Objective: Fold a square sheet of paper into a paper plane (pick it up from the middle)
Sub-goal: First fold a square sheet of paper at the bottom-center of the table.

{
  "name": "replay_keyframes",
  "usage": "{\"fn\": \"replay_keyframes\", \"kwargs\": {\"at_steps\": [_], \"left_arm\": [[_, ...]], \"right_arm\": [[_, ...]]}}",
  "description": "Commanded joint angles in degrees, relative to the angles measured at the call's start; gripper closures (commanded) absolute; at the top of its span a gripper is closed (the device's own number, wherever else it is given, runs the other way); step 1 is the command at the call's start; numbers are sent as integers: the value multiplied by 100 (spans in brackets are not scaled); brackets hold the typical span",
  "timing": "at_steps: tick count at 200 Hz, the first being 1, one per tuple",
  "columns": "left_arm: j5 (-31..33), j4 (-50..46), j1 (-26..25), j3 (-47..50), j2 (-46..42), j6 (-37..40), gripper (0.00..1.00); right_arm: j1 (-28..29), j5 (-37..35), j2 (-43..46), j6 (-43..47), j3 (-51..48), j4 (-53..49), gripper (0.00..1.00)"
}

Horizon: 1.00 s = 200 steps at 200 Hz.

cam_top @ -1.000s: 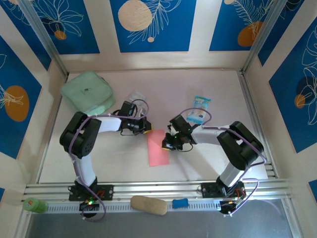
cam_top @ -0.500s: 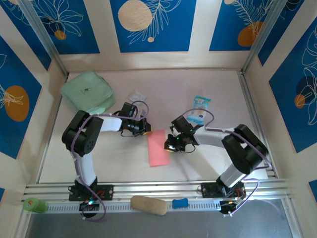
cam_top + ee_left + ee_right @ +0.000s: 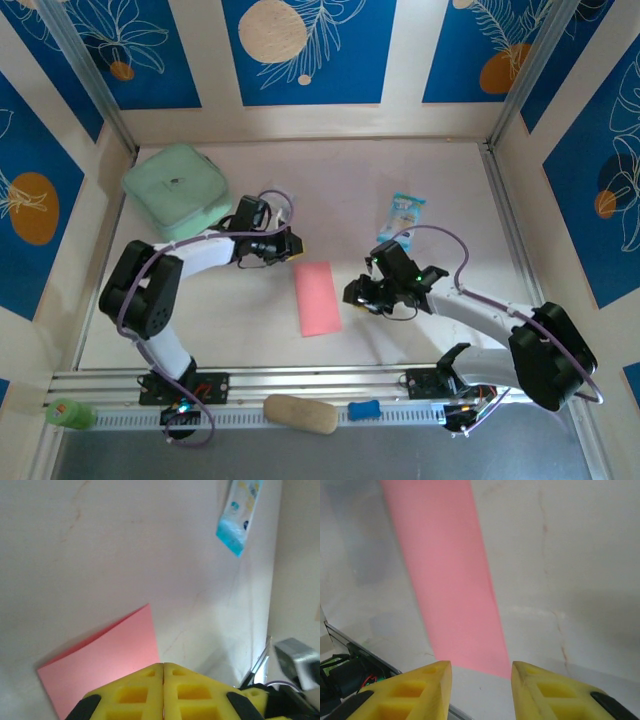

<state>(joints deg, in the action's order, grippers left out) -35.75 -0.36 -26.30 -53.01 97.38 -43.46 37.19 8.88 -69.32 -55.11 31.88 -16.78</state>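
walls [image 3: 340,60]: blue floral panels | table [image 3: 340,185]: pale pinkish-white | rail [image 3: 320,381]: aluminium

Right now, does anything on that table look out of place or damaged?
Nothing spilled or torn. The pink paper lies as a narrow strip, not a square, a little askew to the front edge of the table.

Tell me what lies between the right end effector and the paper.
Only bare table: the top view shows a narrow gap between the right end effector and the paper.
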Motion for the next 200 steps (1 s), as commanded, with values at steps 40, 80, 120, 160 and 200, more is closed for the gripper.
{"fn": "replay_keyframes", "kwargs": {"at_steps": [40, 80, 120, 160, 200], "left_arm": [[-72, 418, -156, 470, 425, -228, 95], [9, 332, -156, 486, 769, -70, 98], [201, 238, -156, 819, 997, 125, 100], [249, 349, -155, 1012, 1008, 110, 100], [269, 241, -147, 925, 1033, 136, 100]], "right_arm": [[305, 365, -429, -298, 6, 63, 65], [446, 412, -552, -421, -32, 228, 64], [556, 544, -616, -527, -157, 399, 62], [605, 627, -821, -597, -159, 482, 59], [640, 653, -921, -588, -140, 523, 58]]}}
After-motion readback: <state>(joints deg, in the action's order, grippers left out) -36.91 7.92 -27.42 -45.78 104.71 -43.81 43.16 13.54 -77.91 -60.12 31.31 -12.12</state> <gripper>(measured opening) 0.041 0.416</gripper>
